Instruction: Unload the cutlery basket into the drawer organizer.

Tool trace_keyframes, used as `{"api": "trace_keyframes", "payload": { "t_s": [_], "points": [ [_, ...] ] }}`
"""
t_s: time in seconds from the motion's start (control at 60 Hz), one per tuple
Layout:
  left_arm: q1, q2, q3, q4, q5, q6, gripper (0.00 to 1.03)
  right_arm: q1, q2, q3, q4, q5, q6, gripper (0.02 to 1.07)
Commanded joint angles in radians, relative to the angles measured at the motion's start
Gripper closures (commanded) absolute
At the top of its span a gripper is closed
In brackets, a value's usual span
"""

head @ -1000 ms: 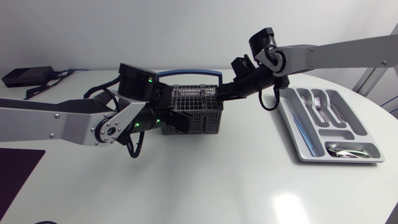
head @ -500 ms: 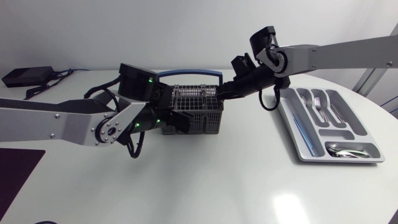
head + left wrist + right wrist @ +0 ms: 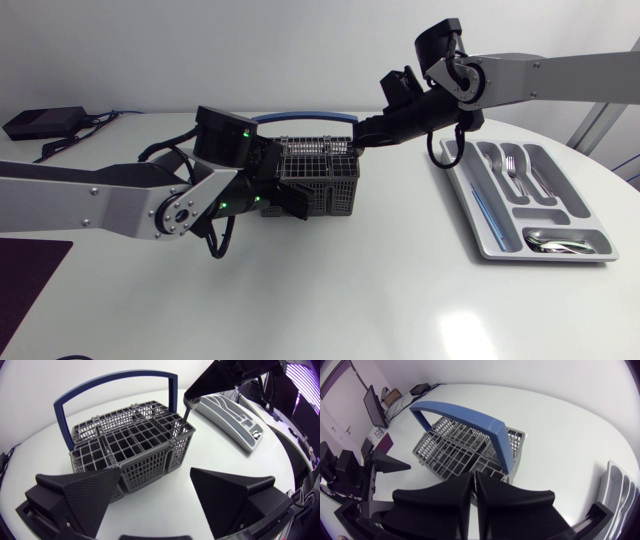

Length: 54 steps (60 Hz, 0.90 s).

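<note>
A grey cutlery basket (image 3: 318,182) with a blue handle (image 3: 300,116) stands mid-table. My right gripper (image 3: 358,142) hangs over its far right corner, shut on the thin silver handle of a piece of cutlery (image 3: 186,410) that reaches down into the basket (image 3: 130,445); which kind of piece is hidden. My left gripper (image 3: 155,495) is open at the basket's near side, its wide fingers (image 3: 80,492) not touching it. In the right wrist view the shut gripper (image 3: 473,490) sits just above the basket (image 3: 465,447). The grey drawer organizer (image 3: 480,215) lies at the right.
The organizer holds forks (image 3: 512,165) in a middle slot and spoons (image 3: 555,241) in the near cross slot. A black box (image 3: 44,122) with cables lies at the far left. A dark purple mat (image 3: 25,280) covers the near left edge.
My right gripper's fingers have closed at the basket's far right corner, and the right arm has risen slightly. The left arm has barely shifted.
</note>
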<state>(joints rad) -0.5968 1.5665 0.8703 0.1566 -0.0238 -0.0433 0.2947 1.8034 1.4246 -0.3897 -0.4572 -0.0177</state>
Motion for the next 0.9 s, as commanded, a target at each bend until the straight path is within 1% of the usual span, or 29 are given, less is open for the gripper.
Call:
{"api": "trace_keyframes", "payload": {
  "t_s": [0.0,0.3,0.617,0.783,0.883],
  "points": [
    [-0.005,-0.011,-0.030,0.006,0.005,0.014,0.06,0.006,-0.044,-0.024,-0.017,-0.011,0.028,1.01],
    [-0.011,-0.040,-0.047,-0.006,0.005,0.014,0.06,-0.002,-0.124,-0.026,-0.051,-0.035,0.045,1.01],
    [-0.023,-0.080,-0.070,-0.017,-0.002,0.013,0.06,-0.012,-0.231,-0.059,-0.052,-0.052,0.067,1.01],
    [-0.024,-0.105,-0.067,-0.068,-0.002,0.013,0.06,-0.048,-0.294,-0.104,-0.075,-0.061,0.059,1.01],
    [-0.024,-0.125,-0.051,-0.129,-0.002,0.002,0.06,-0.078,-0.343,-0.136,-0.120,-0.037,0.025,1.01]
  ]
}}
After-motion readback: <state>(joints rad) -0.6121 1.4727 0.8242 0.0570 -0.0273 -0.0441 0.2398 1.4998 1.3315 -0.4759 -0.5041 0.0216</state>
